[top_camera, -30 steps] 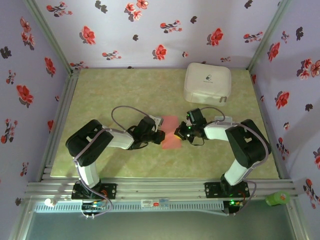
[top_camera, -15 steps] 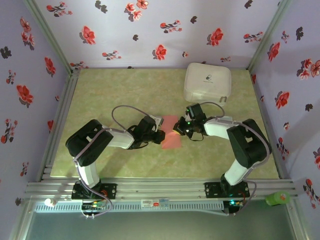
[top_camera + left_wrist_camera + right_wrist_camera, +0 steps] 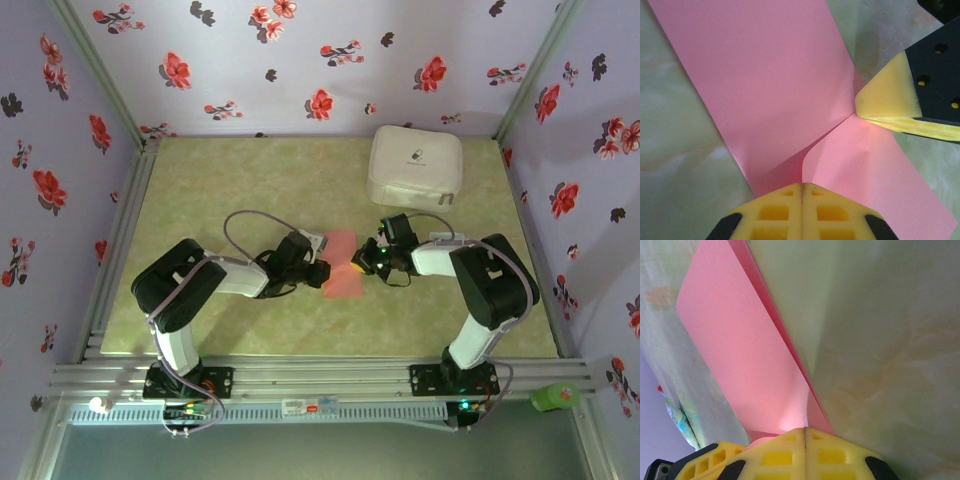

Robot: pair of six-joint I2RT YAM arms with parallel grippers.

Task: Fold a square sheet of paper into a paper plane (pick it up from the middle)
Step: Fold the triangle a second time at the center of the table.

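Observation:
The square sheet of paper [image 3: 343, 265], salmon-red, lies folded in half on the mat between the two grippers at mid-table, pinched from both sides so it buckles along a middle crease. My left gripper [image 3: 322, 271] is shut on its left edge; in the left wrist view the paper [image 3: 775, 95] rises into a fold that runs into the closed yellow pads [image 3: 802, 192], and the right gripper's yellow pad [image 3: 890, 97] presses the far end of the crease. My right gripper [image 3: 362, 263] is shut on the right edge; in the right wrist view the paper [image 3: 745, 355] lies along the mat from my gripper [image 3: 805, 432].
A white rounded-square case [image 3: 415, 166] sits at the back right of the green mat [image 3: 250, 180]. Floral walls enclose the table on three sides. A green object [image 3: 555, 397] lies off the table at the front right.
The right gripper shifted away from the arm bases and back a little while holding the sheet's right edge. The left gripper stayed put. The paper remains pinched between them.

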